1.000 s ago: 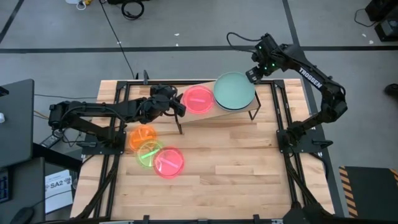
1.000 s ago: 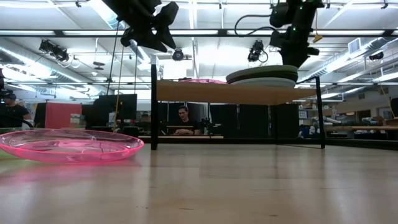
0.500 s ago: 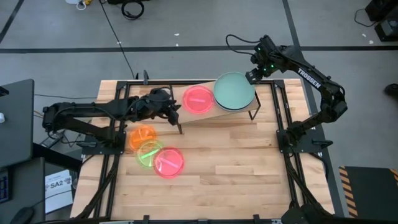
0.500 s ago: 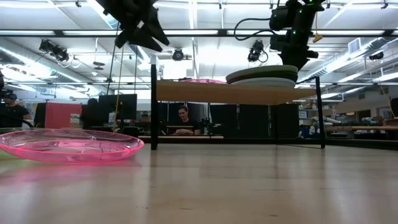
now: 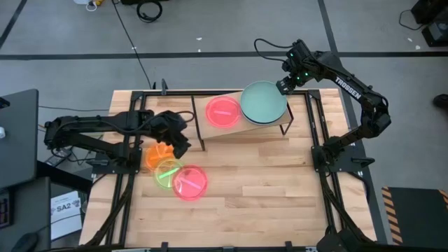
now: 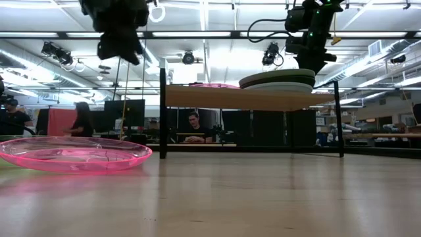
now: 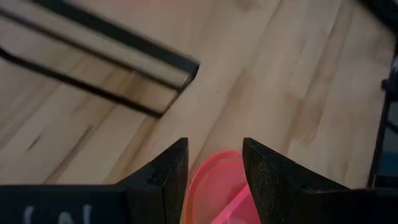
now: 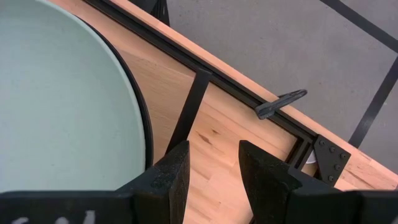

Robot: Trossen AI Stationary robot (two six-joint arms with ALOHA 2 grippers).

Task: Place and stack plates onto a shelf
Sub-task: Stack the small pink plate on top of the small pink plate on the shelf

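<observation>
Hovering empty, open left fingers (image 5: 179, 143) could nudge overlapping orange plate (image 5: 160, 152) and green plate (image 5: 167, 172); right fingers (image 5: 283, 86) gape empty.

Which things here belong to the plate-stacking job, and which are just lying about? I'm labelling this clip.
Job:
- shelf
- red plate and mint-green plate, on the shelf
- orange plate, neon-green plate, pink plate, on the table
- left gripper, open, empty
- right gripper, empty

Lying about:
- paper sheet
- floor cables
</observation>
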